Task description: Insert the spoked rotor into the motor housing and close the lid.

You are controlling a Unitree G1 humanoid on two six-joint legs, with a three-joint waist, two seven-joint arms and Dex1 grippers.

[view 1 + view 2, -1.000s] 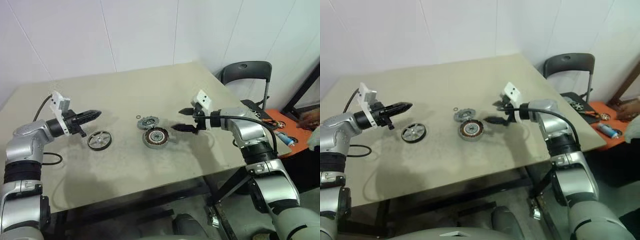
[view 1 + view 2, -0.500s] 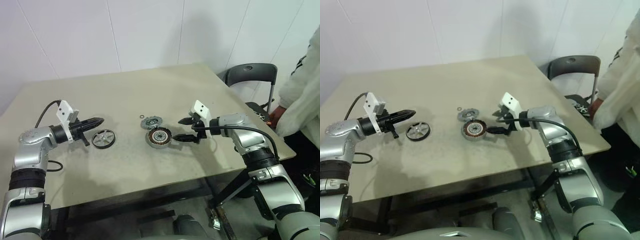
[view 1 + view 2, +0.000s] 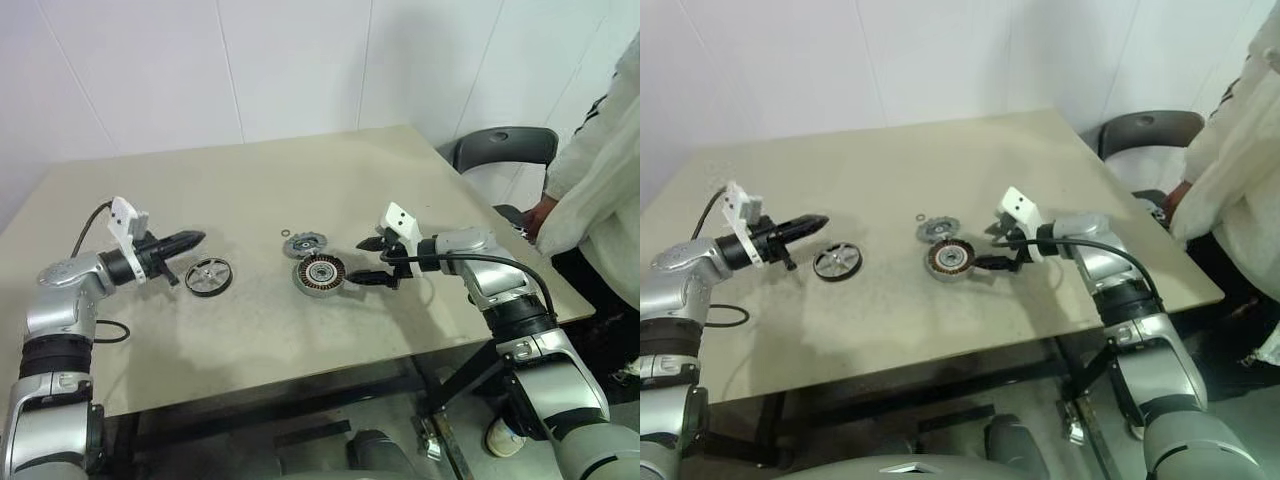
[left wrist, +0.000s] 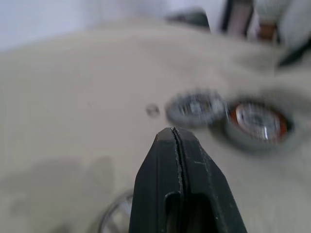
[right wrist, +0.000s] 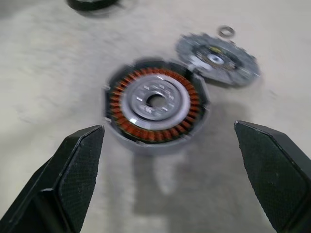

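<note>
Beige tabletop [image 3: 250, 190] carries the round grey metal motor housing [image 3: 318, 273] with copper windings at its middle, the flat notched grey lid [image 3: 304, 243] just behind it, and the black spoked rotor [image 3: 209, 277] well apart towards the left. The rotor looks light, stiff and thin; its rim is probably the best hold. The right gripper [image 3: 371, 261] hovers spread wide beside the housing. The left gripper [image 3: 187, 240], pinched together and empty, points level above the rotor.
</note>
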